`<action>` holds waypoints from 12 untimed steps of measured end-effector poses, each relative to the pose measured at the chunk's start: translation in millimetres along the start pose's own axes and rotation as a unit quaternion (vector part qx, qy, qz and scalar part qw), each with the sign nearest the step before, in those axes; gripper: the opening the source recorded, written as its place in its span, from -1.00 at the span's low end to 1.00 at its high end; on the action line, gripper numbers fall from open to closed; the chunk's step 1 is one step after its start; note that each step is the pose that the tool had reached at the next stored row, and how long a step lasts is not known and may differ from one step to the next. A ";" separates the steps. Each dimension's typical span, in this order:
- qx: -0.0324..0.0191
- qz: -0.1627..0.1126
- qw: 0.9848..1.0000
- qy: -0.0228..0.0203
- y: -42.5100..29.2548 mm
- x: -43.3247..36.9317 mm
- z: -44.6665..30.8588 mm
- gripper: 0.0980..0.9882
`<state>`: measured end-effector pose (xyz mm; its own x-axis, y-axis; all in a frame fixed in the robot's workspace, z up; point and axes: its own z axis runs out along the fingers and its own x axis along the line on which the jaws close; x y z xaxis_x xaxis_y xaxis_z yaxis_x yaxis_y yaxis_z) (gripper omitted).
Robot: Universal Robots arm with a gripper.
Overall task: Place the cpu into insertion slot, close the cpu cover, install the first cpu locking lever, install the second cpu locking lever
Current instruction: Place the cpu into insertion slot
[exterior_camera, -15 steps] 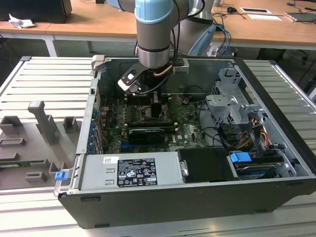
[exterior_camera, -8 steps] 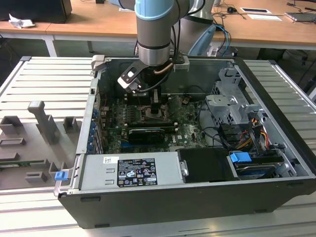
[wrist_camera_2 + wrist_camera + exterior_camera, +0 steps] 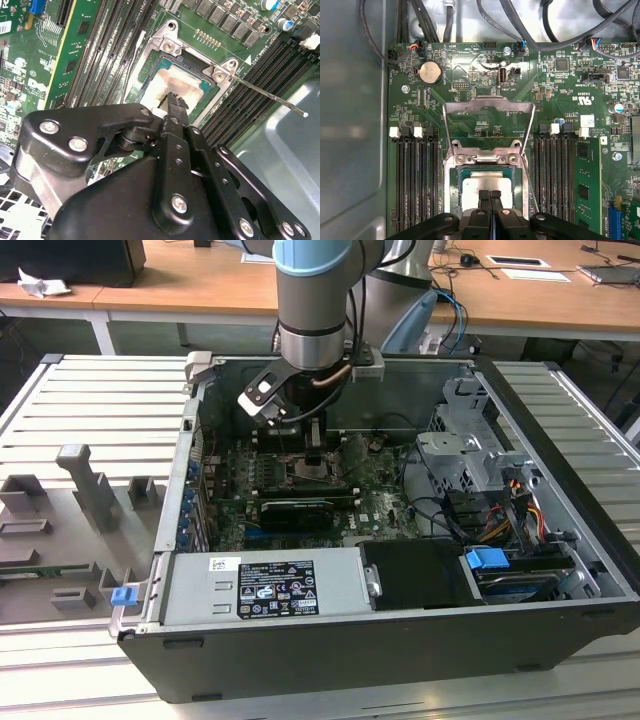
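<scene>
The cpu (image 3: 487, 184) lies flat in the insertion slot (image 3: 485, 158), its pale silvery face up; in the second wrist view the cpu (image 3: 182, 85) sits inside the slot's silver rim (image 3: 167, 37). My gripper (image 3: 490, 194) is shut, its tips together right over the cpu's near edge with nothing between them. A black fingertip (image 3: 175, 102) hangs just above the chip. The cpu cover (image 3: 487, 104) stands open, hinged up beyond the slot. A thin locking lever (image 3: 270, 97) sticks out free beside the slot. In the exterior view the gripper (image 3: 313, 455) reaches down into the computer case.
Long black memory slots (image 3: 415, 175) flank the socket on both sides, with more memory slots (image 3: 557, 170) opposite. A green card (image 3: 585, 190) stands nearby. Cables (image 3: 485, 20) run along the board's edge. The case wall (image 3: 355, 125), a drive cage (image 3: 465, 440) and a power supply (image 3: 270, 585) hem in the board.
</scene>
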<state>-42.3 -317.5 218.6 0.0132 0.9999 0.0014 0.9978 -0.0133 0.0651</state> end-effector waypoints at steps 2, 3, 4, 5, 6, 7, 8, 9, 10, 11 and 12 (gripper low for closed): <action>0.000 0.000 1.000 0.000 0.0 0.0 -0.6 -0.98; 0.000 0.000 1.000 0.000 0.0 0.0 -0.8 -0.98; 0.000 0.000 1.000 0.000 0.1 0.0 -1.4 -0.98; 0.000 0.000 1.000 0.000 0.1 0.0 -1.9 -0.98; 0.000 0.000 1.000 0.000 0.1 0.0 -2.2 -0.98; 0.000 0.000 1.000 0.000 0.2 0.0 -2.6 -0.98; 0.000 0.000 1.000 0.000 0.2 0.0 -3.3 -0.98; 0.000 0.000 1.000 0.000 0.2 0.0 -3.7 -0.98; 0.000 0.000 1.000 0.000 0.3 0.0 -4.3 -0.98; 0.000 0.001 1.000 0.000 0.3 0.0 -4.7 -0.98; 0.000 0.001 1.000 0.000 0.3 0.0 -5.2 -0.98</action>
<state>-42.3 -317.5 223.8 0.0146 0.9999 0.0014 0.9978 -0.0146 0.0650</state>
